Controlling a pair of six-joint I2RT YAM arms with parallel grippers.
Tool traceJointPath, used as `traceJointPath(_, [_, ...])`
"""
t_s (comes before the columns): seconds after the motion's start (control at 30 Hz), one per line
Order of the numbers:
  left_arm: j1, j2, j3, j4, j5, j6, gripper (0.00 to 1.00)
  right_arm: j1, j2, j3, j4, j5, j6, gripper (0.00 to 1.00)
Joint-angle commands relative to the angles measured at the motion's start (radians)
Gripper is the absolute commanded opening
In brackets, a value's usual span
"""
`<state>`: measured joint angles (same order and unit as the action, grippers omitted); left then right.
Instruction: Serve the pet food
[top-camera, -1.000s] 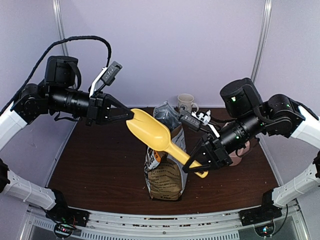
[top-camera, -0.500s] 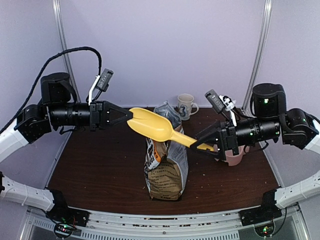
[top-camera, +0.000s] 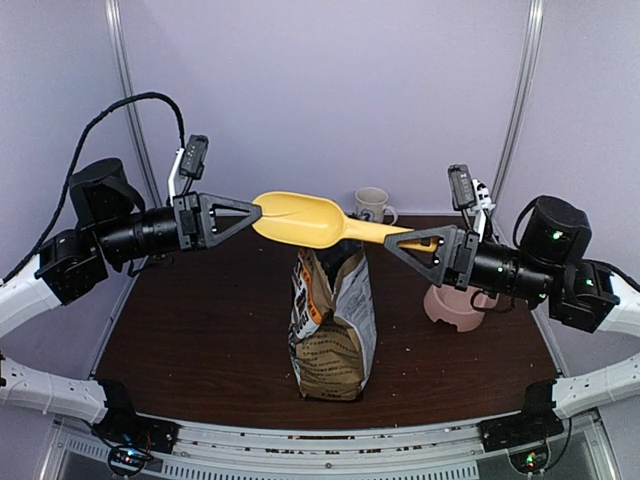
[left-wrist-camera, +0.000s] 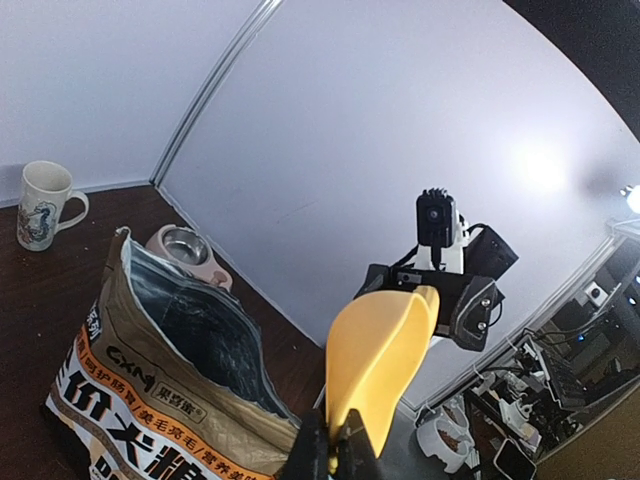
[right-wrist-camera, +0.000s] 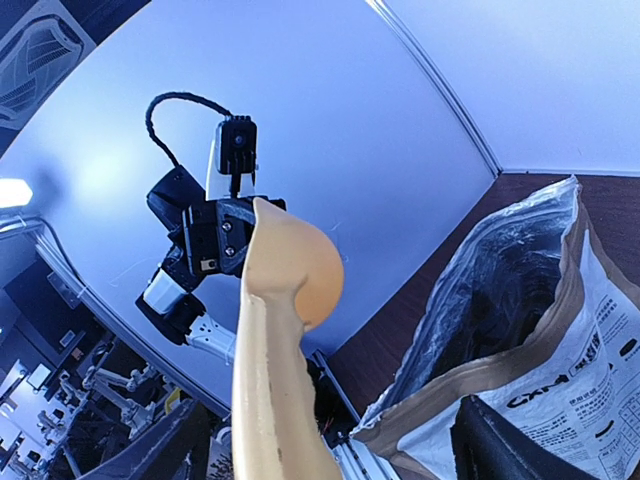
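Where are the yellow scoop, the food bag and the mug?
yellow scoop (top-camera: 300, 220), top view, on its hollow bowl.
food bag (top-camera: 330, 345), top view, on its printed front.
mug (top-camera: 370, 207), top view, on its side below the rim.

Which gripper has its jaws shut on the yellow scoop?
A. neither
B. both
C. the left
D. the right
C: the left gripper has its jaws shut on the front edge of the scoop, while the right gripper has its jaws wide apart around the handle.
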<state>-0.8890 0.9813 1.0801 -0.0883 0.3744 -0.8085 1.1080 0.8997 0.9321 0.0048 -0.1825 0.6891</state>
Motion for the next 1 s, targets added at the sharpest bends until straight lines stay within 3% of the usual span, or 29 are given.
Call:
traceJointPath(0.0, [0.005,-0.017,-0.003,0.088,0.019,-0.021,0.00,-0.004,0.001,0.004,0.107,0.000,0.026,0.80])
traceJointPath(0.4, [0.004,0.000,0.005,0.076,0.043,-0.016,0.00,-0.003,0.070,0.055,0.103,-0.096,0.025,0.55])
traceJointPath(0.77, [0.005,-0.012,-0.003,0.050,0.020,-0.011,0.00,-0.003,0.057,0.050,0.107,-0.080,0.017,0.54])
traceJointPath(0.97, [0.005,-0.031,-0.006,0.038,-0.020,0.000,0.00,-0.004,0.047,0.046,0.105,-0.077,0.013,0.62])
